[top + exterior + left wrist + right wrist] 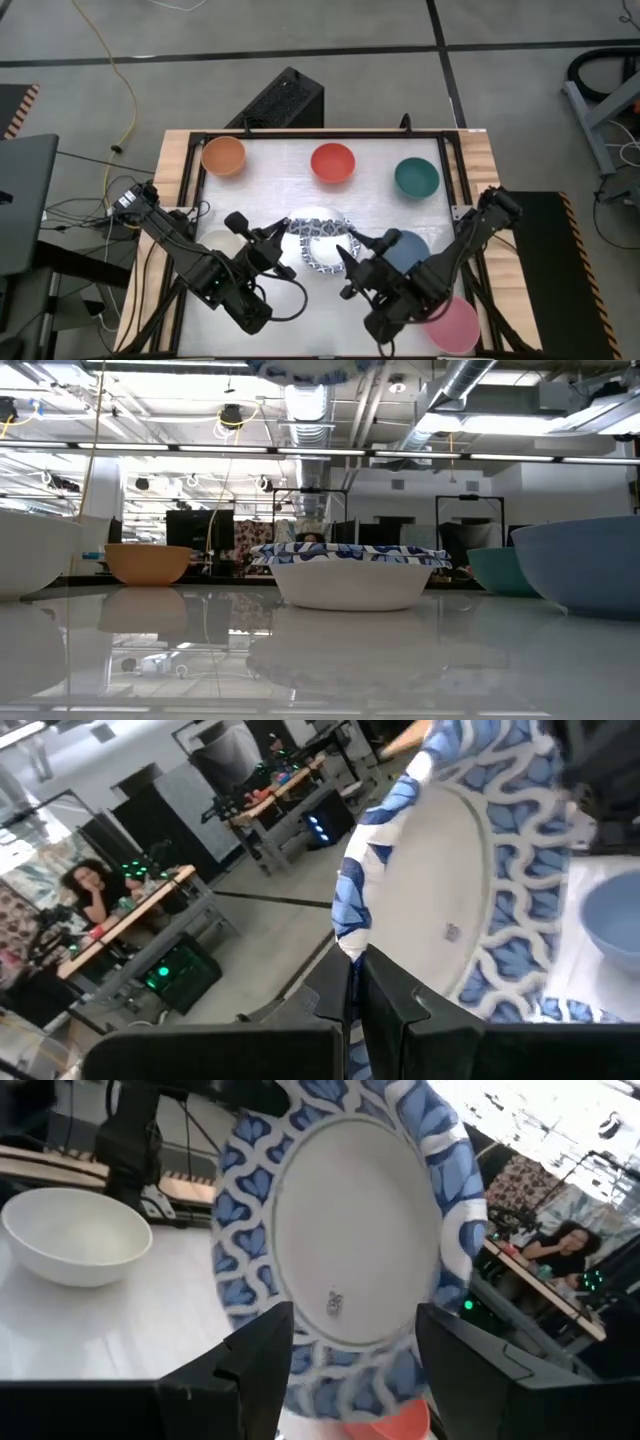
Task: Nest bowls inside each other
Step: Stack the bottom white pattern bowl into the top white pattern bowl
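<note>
A white bowl with a blue-patterned rim [450, 870] hangs tipped on edge above the table's middle [322, 258], its open side toward the near edge. My left gripper [357, 960] is shut on it, coming in from the left [283, 232]. My right gripper [350, 1330] stands open on the bowl's right [350, 250], its fingers near the rim. Below the held bowl, another blue-patterned bowl [350, 580] sits on its base on the table, apparently with one nested inside it. My left gripper pinches the bowl's patterned rim [348, 925] between its two fingers, one inside the bowl and one on the outer wall. The fingers come in about level from the table's left. The bowl is lifted clear and tipped on its edge.
Orange [222, 155], red [333, 162] and dark green [416, 177] bowls line the far side. A cream bowl [75, 1240] sits under the left arm. A slate-blue bowl [405, 248] and a pink one [452, 325] lie under the right arm.
</note>
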